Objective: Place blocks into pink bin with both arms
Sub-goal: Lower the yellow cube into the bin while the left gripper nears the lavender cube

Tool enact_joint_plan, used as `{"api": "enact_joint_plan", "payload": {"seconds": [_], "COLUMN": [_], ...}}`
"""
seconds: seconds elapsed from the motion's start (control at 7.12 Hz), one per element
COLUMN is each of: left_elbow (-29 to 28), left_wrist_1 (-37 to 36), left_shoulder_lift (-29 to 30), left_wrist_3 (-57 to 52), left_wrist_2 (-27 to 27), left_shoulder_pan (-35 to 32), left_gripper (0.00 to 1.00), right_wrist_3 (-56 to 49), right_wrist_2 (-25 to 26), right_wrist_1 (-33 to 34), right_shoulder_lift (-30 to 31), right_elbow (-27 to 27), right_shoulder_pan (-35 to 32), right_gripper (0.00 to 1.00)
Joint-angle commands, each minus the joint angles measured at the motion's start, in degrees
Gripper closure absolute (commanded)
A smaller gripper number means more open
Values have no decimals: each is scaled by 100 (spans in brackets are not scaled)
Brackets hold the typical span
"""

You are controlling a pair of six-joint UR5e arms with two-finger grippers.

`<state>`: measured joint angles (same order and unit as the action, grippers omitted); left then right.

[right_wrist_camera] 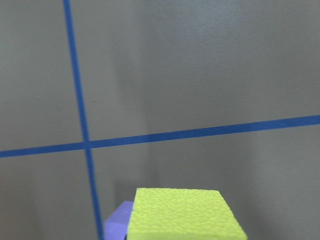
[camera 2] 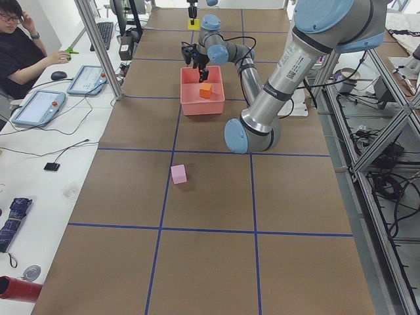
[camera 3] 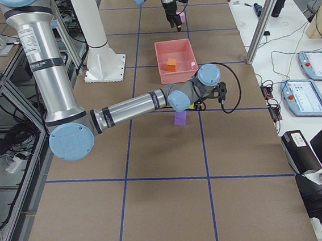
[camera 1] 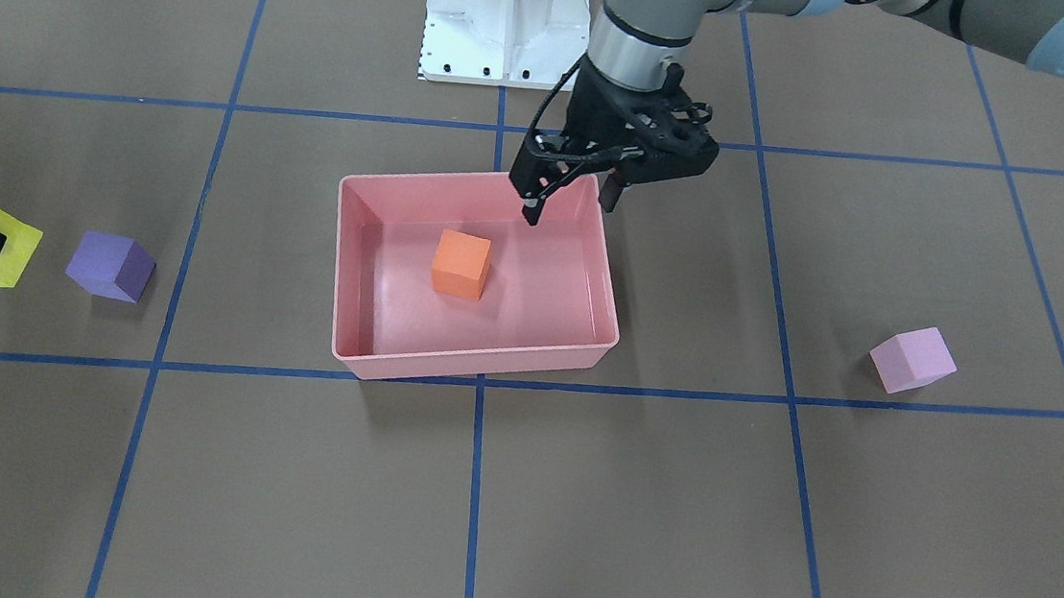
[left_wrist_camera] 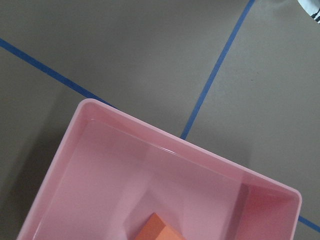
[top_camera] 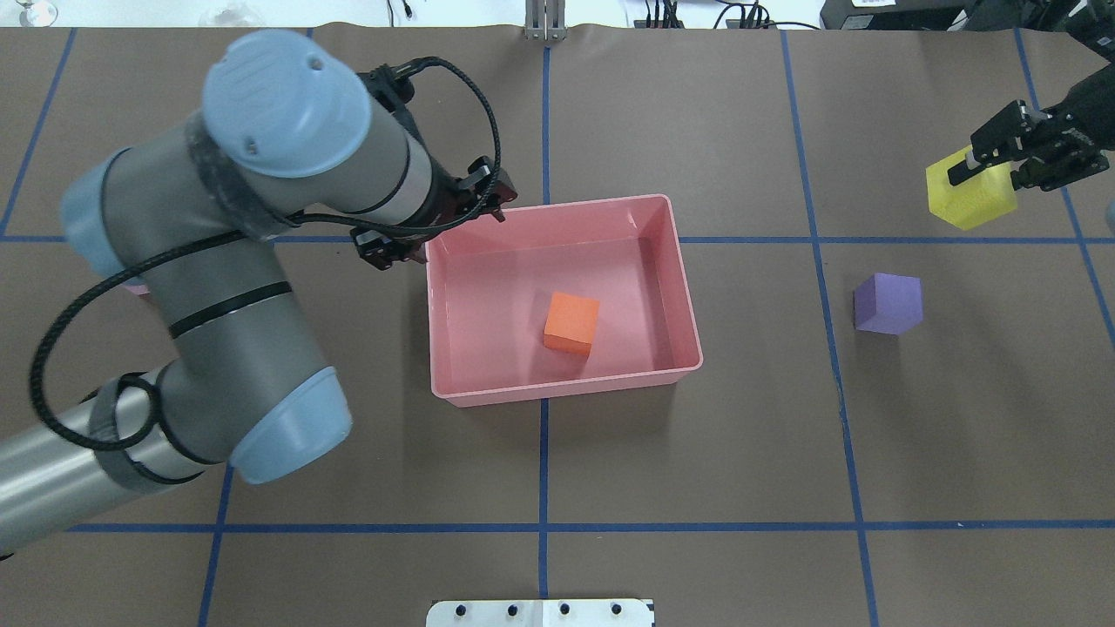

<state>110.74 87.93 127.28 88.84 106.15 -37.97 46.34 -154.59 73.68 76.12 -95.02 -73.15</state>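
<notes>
Gripping the yellow block [top_camera: 965, 205] near the counter's right end, the right gripper [top_camera: 995, 167] is closed on it; the block is clear of the counter. The left gripper [camera 1: 571, 204] hangs open and empty just over the bin's [camera 1: 478, 368] robot-side rim. The orange block [camera 1: 461, 264] lies inside the bin. The purple block [camera 1: 109, 267] sits between yellow and bin, and the pink block [camera 1: 912, 359] lies well apart on the other side.

Likely trouble: a low carry would clip the purple block and knock it away. A shallow hold could let yellow slip. If both arms reach the bin together they could collide, and the left gripper could catch the rim and drag the bin.
</notes>
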Motion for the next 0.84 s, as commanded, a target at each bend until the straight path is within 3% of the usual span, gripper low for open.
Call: {"api": "enact_joint_plan", "payload": {"seconds": [0.0, 0.14, 0.42, 0.7], "left_elbow": [606, 580, 362, 185], "left_wrist_1": [-13, 13, 101, 110], "left_shoulder_lift": [-1183, -1727, -2285, -2505], "left_wrist_3": [-1756, -2974, -4282, -4874], "left_wrist_2": [533, 1017, 1100, 1109], "left_shoulder_pan": [-777, -1392, -2081, -2268], "left_gripper": [0, 0, 0, 0], "right_wrist_3": [1327, 1751, 1992, 2011], "right_wrist_2": [-81, 338, 1366, 2419], "right_wrist_1": [147, 147, 312, 1906], "right_shoulder_lift": [-909, -1219, -1562, -2649], "right_elbow": [-262, -332, -509, -500], "right_shoulder_pan": [500, 869, 1617, 2354], "right_gripper": [100, 100, 100, 100]}}
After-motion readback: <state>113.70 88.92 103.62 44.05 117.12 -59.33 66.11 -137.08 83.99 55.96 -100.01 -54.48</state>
